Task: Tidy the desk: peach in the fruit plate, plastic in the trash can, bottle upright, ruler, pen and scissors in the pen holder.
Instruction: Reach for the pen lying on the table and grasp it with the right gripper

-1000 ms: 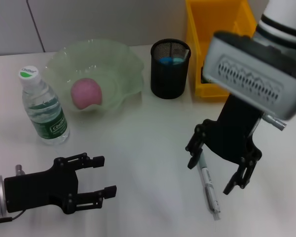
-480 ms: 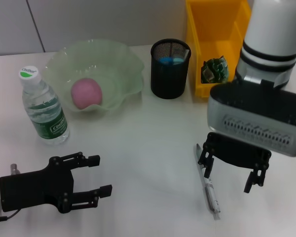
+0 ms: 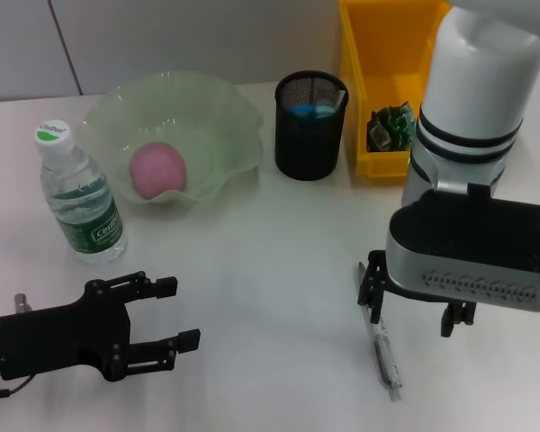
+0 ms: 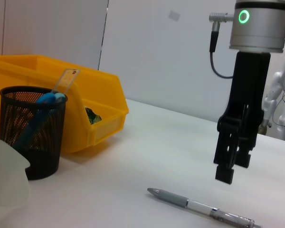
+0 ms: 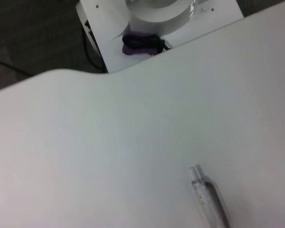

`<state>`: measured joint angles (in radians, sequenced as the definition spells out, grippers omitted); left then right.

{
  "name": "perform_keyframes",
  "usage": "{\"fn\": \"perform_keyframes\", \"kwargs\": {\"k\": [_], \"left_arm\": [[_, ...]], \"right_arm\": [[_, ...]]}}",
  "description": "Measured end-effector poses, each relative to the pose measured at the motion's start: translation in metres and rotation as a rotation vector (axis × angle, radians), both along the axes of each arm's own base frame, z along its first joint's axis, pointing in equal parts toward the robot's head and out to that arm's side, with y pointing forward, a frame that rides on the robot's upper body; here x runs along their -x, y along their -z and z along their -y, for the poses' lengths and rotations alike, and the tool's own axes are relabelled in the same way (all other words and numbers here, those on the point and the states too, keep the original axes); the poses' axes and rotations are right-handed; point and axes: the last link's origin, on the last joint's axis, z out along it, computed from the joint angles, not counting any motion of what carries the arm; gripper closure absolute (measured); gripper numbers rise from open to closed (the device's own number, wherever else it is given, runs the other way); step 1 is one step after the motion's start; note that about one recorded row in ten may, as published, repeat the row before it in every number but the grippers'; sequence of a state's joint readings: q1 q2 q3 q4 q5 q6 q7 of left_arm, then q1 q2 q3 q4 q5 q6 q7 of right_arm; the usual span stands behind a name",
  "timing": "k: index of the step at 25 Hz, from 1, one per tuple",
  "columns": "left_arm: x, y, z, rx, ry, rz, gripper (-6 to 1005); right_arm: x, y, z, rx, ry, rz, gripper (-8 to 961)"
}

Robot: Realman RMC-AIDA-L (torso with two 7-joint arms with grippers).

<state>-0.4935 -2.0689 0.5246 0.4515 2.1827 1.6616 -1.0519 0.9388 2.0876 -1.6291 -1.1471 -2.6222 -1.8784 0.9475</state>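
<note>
Desk (image 3: 279, 234): pen (image 3: 384, 353) beneath right tool (image 3: 412, 310).

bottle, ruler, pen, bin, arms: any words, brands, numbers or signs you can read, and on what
Bottle: the green label carries white lettering, too blurred to read.
Bottle cap: a green mark, with no text that can be read.
Ruler in the pen holder: its markings are too small to read.
Pen, trash can, fruit plate: no text visible.
Right gripper above the pen: a lit green ring on its wrist, no lettering.
Left gripper: no lettering.
</note>
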Motion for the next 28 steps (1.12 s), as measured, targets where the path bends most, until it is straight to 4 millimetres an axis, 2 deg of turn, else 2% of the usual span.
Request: {"fn": "perform_keyframes", "kwargs": {"k": [13, 28], "left_arm": [[0.001, 0.002, 0.002, 0.005, 0.000, 0.000, 241], [0.000, 0.002, 0.002, -0.005, 0.002, 0.007, 244]], "right_arm": [[-0.013, 0.021, 0.012, 0.069, -0.119, -0.067, 200], [-0.022, 0.025, 0.013, 0.098, -0.127, -0.066, 213]]}}
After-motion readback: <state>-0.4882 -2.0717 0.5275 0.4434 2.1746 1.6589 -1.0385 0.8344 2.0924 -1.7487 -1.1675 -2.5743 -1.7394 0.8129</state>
